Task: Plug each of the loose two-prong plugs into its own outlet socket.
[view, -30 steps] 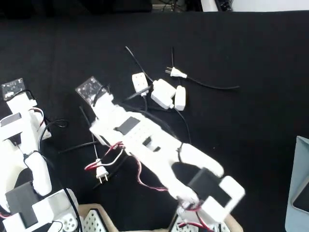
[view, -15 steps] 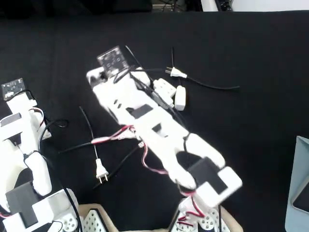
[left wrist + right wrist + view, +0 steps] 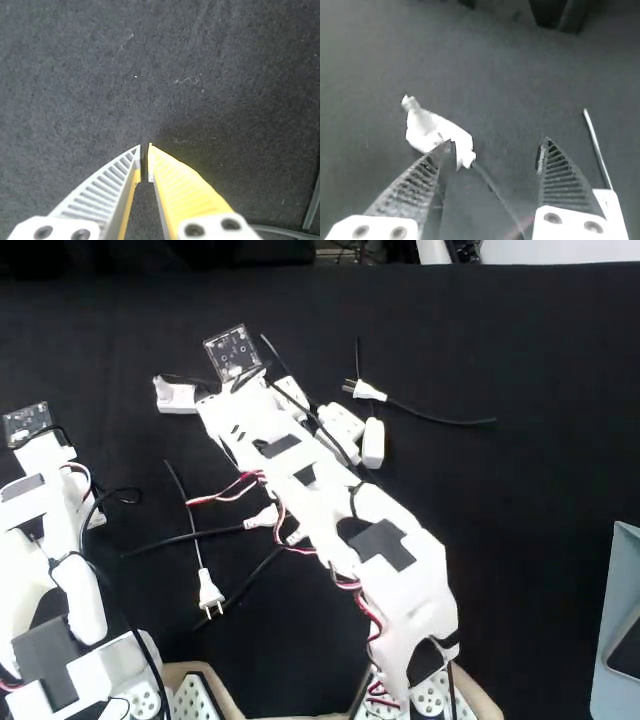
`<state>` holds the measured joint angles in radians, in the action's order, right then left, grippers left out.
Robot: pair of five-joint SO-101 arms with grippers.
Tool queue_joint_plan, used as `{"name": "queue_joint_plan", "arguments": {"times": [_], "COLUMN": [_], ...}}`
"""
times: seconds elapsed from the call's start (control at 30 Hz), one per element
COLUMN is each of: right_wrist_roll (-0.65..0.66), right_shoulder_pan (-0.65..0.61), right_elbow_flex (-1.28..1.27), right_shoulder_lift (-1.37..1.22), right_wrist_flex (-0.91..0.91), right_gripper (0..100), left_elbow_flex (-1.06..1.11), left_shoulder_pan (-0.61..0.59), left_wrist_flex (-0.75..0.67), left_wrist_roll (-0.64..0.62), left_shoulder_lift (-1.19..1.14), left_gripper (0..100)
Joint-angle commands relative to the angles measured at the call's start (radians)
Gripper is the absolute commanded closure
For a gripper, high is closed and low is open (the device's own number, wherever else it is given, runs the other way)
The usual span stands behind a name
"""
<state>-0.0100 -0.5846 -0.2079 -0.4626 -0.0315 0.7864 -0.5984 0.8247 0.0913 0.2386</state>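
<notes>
Currently right gripper (image 3: 496, 144) is spread wide at far left, 1 finger beside white plastic connector block (image 3: 175, 396). Left gripper (image 3: 145, 146) is pinched closed over black cloth tabletop (image 3: 520, 340). Near white two-prong plug (image 3: 208, 598) lies loose near-left; far white two-prong plug (image 3: 366, 391) lies beside white outlet sockets (image 3: 345, 427). Grey-blue bin (image 3: 622, 620) sits at right edge.

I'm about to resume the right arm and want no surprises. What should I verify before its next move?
1. Right gripper open: ok.
2. White piece centred between its fingers: not ok, it lies beside one finger.
3. That piece is a plug, not a socket: cannot tell.
4. Left gripper shut, empty, over bare table: ok.
5. Sockets beside the right arm unoccupied: cannot tell.
6. Other plugs seated: not ok, near plug and far plug lie loose.
</notes>
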Motion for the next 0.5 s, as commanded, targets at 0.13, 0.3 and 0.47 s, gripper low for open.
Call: {"name": "queue_joint_plan", "arguments": {"times": [0.13, 0.3, 0.47], "right_wrist_roll": [0.000, -0.029, -0.032], "right_shoulder_pan": [0.057, 0.141, 0.167], "right_elbow_flex": [0.035, 0.039, 0.058], "right_shoulder_lift": [0.282, 0.249, 0.165], "right_wrist_flex": [0.413, 0.499, 0.500], "right_gripper": [74.7, 72.7, 62.9], "left_elbow_flex": [-0.005, -0.005, -0.005], "left_shoulder_pan": [-0.002, -0.002, -0.002], "left_wrist_flex": [-0.012, -0.012, -0.012], "left_wrist_roll": [0.002, 0.002, 0.002], "left_shoulder_lift": [0.025, 0.025, 0.025], "left_gripper": [96, 96, 96]}}
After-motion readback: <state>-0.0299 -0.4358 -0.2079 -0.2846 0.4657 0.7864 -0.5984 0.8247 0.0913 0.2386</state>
